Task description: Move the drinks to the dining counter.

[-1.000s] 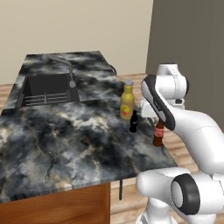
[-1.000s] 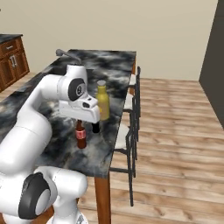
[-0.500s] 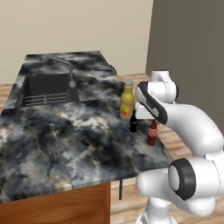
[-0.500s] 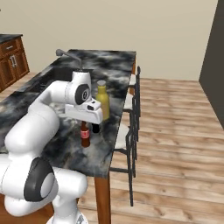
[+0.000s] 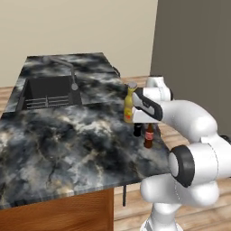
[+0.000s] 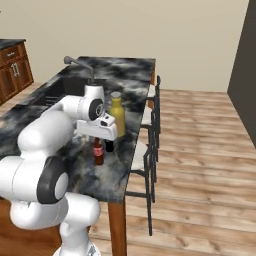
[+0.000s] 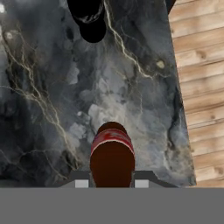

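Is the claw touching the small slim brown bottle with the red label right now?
Touching. In the hand view the small slim brown bottle sits between the claw's two fingertips, both pressed against its sides, above the black-grey marbled counter.

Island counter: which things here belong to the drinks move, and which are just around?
Job:
brown bottle, in the gripper
yellow bottle, standing on the top
dining counter

Just around:
sink
faucet
stools beside the counter
a black object beyond the brown bottle
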